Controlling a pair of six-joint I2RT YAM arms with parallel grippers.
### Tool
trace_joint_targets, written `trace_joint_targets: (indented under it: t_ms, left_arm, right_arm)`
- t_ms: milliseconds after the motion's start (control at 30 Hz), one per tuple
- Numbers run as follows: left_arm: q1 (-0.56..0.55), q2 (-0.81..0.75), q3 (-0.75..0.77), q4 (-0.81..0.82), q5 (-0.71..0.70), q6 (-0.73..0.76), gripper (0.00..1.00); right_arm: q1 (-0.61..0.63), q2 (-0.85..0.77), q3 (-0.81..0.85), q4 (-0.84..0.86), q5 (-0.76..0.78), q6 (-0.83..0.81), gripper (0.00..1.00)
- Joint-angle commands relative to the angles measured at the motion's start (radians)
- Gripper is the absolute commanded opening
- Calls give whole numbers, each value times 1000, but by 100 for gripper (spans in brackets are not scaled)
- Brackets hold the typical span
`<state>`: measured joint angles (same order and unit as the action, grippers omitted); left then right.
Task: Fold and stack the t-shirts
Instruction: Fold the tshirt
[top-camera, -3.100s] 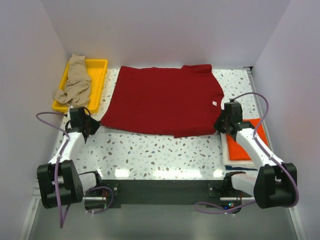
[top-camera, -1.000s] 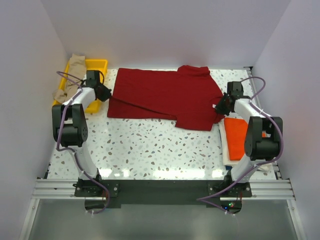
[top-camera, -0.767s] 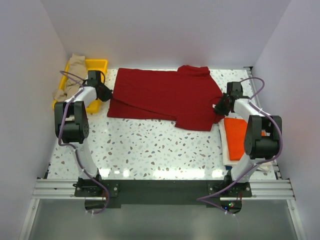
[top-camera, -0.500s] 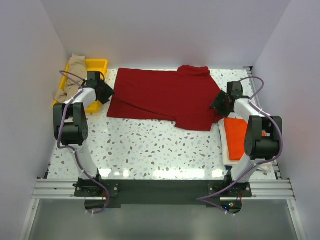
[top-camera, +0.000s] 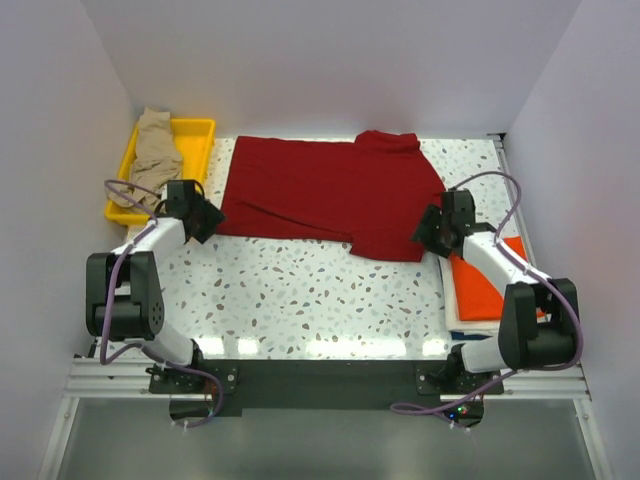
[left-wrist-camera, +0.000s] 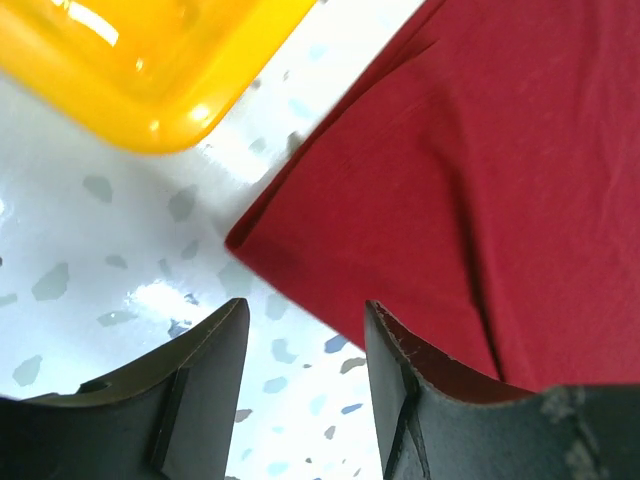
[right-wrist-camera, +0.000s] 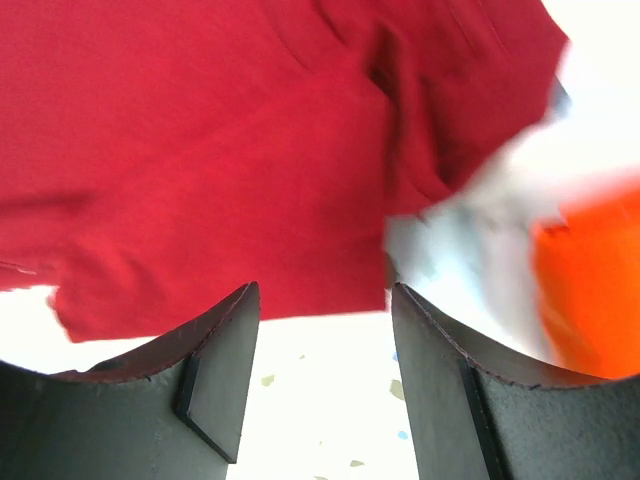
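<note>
While left fingers (left-wrist-camera: 200, 385) and right fingers (right-wrist-camera: 215, 375) gape empty, I'd pinch the limp dark red t-shirt (top-camera: 330, 190) by its near corners.

In the right wrist view the orange t-shirt (right-wrist-camera: 600, 290) is blurred and cut off by the right edge. From above, the right arm (top-camera: 490, 262) covers part of it, and what may be the white t-shirt (top-camera: 451, 300) beneath shows only a thin edge. The left wrist view crops the yellow tray (left-wrist-camera: 150, 80).
</note>
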<state>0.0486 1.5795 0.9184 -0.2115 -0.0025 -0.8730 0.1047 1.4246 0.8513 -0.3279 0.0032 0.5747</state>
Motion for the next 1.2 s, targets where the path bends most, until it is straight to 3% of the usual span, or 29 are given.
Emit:
trace_joint_targets:
  t_ms: [0,367,467,533,600,700,933,1167]
  left_arm:
    - [-6,-47,-76,136,33,-49,54]
    - [-15,-79,-138,176,71,-55,53]
    - [-15,-79,-135,175,72,-54,53]
    - [-13,-75,-133,175,73,-55,53]
    - [-13,-66,-133,179,73,-58,53]
    - [-15,-50,-130,182,68,-66,53]
    - [-15,-3,-78,176,70,-80,53]
    - [-13,51,-24,153,68,-86,53]
  right_arm:
    - [0,-52,-81,72,54,-12,58]
    - [-2,20,-210,291,-40,53,56]
    - [-2,25,-202,309,-52,76,46]
    - [-2,19,-189,297,-60,85,31]
    - [0,13,-150,256,-72,91,17]
    - [-2,5,-71,181,-98,93,5]
    - [-2,63,164,58,-141,109,1]
    - [-7,261,426,-13,-167,136,0]
